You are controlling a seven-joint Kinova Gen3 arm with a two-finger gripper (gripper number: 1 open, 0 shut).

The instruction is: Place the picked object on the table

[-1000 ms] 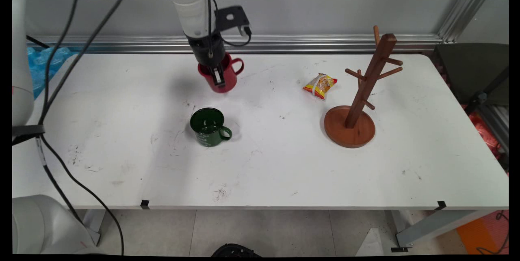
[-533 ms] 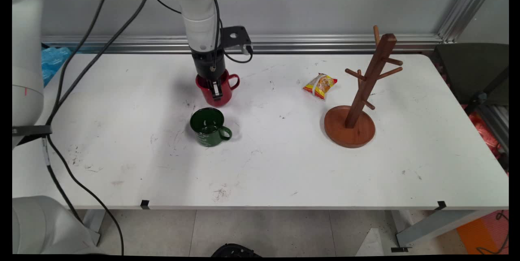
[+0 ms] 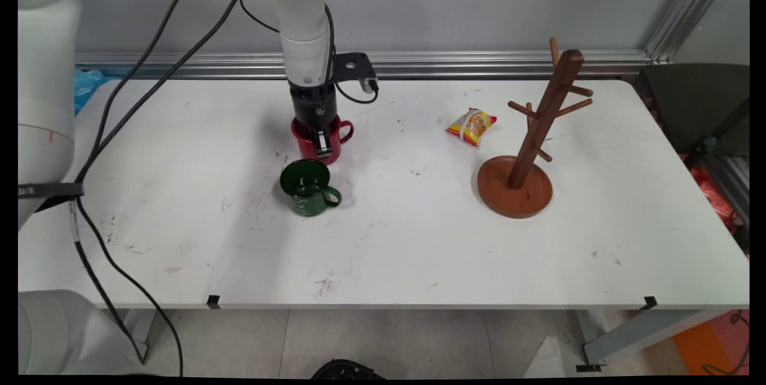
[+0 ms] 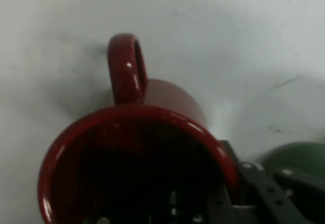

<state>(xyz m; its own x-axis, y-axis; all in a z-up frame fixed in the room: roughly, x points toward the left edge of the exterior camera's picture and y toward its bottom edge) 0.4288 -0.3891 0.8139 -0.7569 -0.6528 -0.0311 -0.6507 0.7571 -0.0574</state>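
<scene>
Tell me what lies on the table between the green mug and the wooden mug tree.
Nothing: in the main view the table is bare between the green mug and the wooden mug tree. The snack packet lies farther back.

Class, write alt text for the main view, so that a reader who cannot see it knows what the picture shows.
A black gripper on a white arm grips the rim of a red mug on a white table, one finger outside the wall, with a green mug just in front. To the right lie a yellow snack packet and a wooden mug tree.
</scene>
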